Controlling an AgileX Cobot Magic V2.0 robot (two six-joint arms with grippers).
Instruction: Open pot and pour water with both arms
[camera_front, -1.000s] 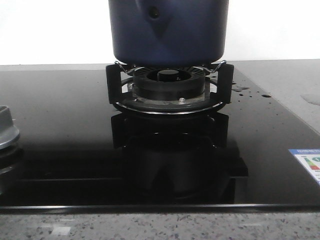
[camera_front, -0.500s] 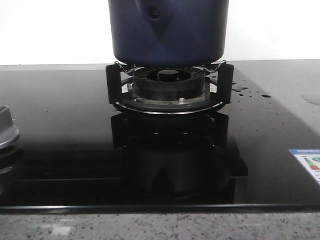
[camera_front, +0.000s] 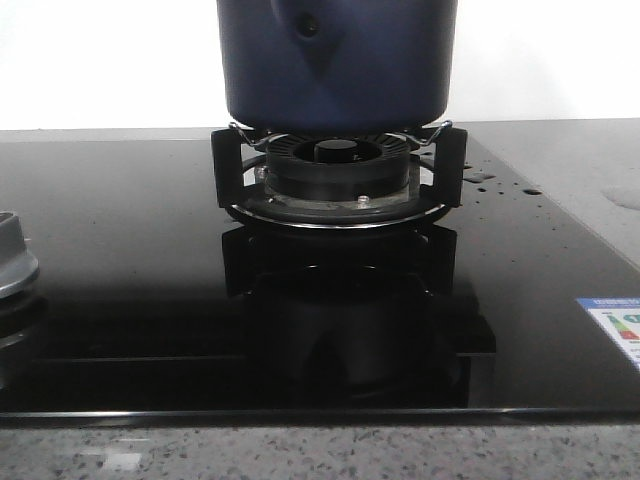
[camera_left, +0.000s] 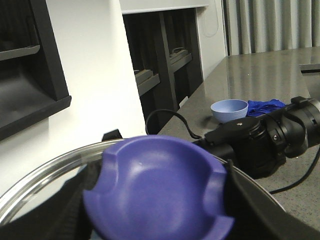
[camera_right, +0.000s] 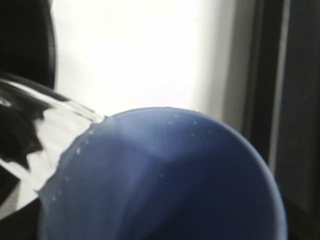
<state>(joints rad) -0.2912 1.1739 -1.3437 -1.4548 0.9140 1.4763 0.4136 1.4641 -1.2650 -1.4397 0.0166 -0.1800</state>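
Observation:
The navy pot stands on the black burner stand, its top cut off by the front view. Its triangular handle bracket faces the camera. In the left wrist view my left gripper is shut on the purple-blue lid knob, with a dark finger on each side. The glass lid's steel rim curves around the knob. The right wrist view is filled by a rounded blue object, beside wet glass. My right gripper's fingers are hidden.
A black glass hob covers the counter, with water drops at its right. A grey round metal piece sits at the left edge. In the left wrist view a black arm with a cable, a light blue bowl and blue cloth are on the counter.

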